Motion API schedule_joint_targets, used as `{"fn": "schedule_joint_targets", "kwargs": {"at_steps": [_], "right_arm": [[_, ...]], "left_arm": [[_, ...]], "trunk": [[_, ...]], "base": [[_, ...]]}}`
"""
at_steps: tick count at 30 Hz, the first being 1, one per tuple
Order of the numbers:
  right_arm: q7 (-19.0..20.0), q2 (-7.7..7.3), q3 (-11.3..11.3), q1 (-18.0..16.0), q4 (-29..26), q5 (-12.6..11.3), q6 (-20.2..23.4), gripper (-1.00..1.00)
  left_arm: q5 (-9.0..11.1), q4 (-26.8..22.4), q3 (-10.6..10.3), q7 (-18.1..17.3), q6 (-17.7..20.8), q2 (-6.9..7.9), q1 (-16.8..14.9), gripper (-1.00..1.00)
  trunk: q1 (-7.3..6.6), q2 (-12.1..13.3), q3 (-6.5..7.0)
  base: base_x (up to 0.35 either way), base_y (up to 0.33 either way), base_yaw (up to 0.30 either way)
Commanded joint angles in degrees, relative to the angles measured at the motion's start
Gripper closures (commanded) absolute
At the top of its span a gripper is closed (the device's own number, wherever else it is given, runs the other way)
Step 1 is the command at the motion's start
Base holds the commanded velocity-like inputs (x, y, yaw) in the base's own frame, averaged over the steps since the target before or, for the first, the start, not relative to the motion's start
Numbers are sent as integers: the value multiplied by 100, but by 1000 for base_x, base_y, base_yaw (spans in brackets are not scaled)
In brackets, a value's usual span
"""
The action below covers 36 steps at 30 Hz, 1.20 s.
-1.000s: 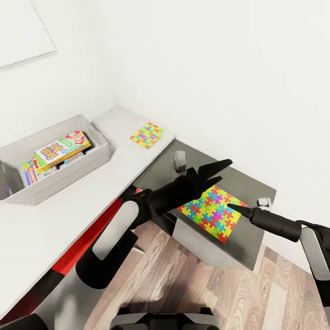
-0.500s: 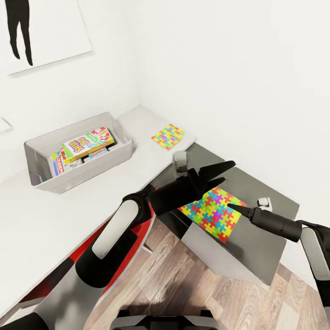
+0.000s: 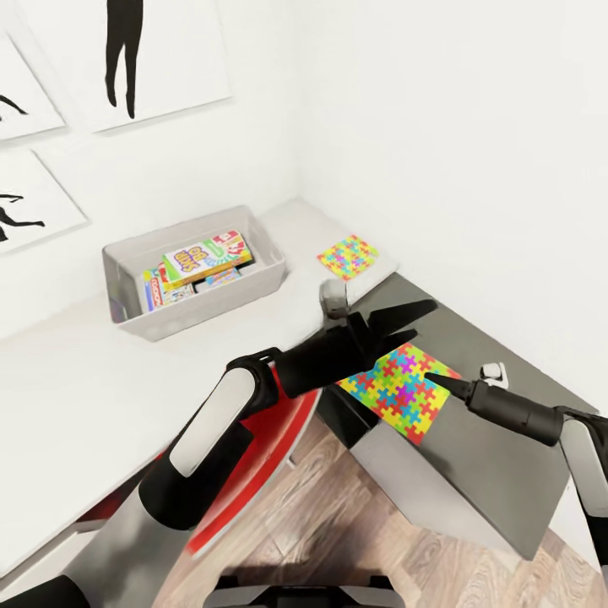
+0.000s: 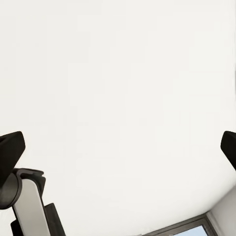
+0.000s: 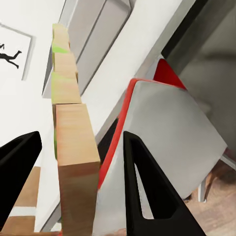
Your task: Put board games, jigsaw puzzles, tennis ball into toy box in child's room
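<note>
The pale grey toy box (image 3: 221,302) stands on the table (image 3: 93,380) by the wall. In it lie board games: the SKIP-BO box (image 3: 207,255) on top and a white one (image 3: 153,292) on edge. One jigsaw puzzle (image 3: 348,256) rests on the light top near the corner. The other jigsaw puzzle (image 3: 397,390) hangs over the dark wing's (image 3: 494,460) edge, with my right gripper (image 3: 439,382) shut on its corner. The right wrist view shows that puzzle (image 5: 73,147) edge-on inside the right gripper (image 5: 81,135). My left gripper (image 3: 409,323) hovers open just above the puzzle, facing the wall (image 4: 118,73).
A red chair (image 3: 283,435) is tucked under the desk below my left arm. A small grey-white part (image 3: 333,295) and a small white one (image 3: 491,370) sit on my own wrists. Black-figure pictures (image 3: 152,51) hang above the box. Wood floor (image 3: 338,523) lies below.
The camera has swung, so the box, desk and wall pictures slid right in the picture. Both arms and the held puzzle kept their place relative to me.
</note>
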Motion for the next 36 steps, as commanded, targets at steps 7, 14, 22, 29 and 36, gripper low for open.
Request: {"fn": "schedule_joint_targets", "kwargs": {"at_steps": [7, 14, 22, 29, 36], "right_arm": [[29, 0, -27, -2, -1, 21, 124, 100], [23, 27, -30, -2, 4, 31, 166, 100], [21, 20, -38, -2, 7, 32, 169, 100], [20, 12, -39, -2, 8, 31, 169, 100], [20, 5, -46, -2, 15, 34, 169, 100]], "left_arm": [[9, 4, 1, -40, 25, -3, -5, -100], [8, 4, 1, -297, 31, 7, -10, -100], [9, 4, 1, -420, 42, 20, -13, -100], [10, 4, 1, -454, 44, 24, -14, -100], [10, 4, 96, -463, 51, 30, -1, -100]], "trunk": [[3, -9, 28], [3, -9, 63], [3, -9, 104], [3, -9, 139], [3, -9, 174]], "base": [[0, 0, 254], [0, 0, 254], [0, 0, 255], [0, 0, 255], [0, 0, 255]]}}
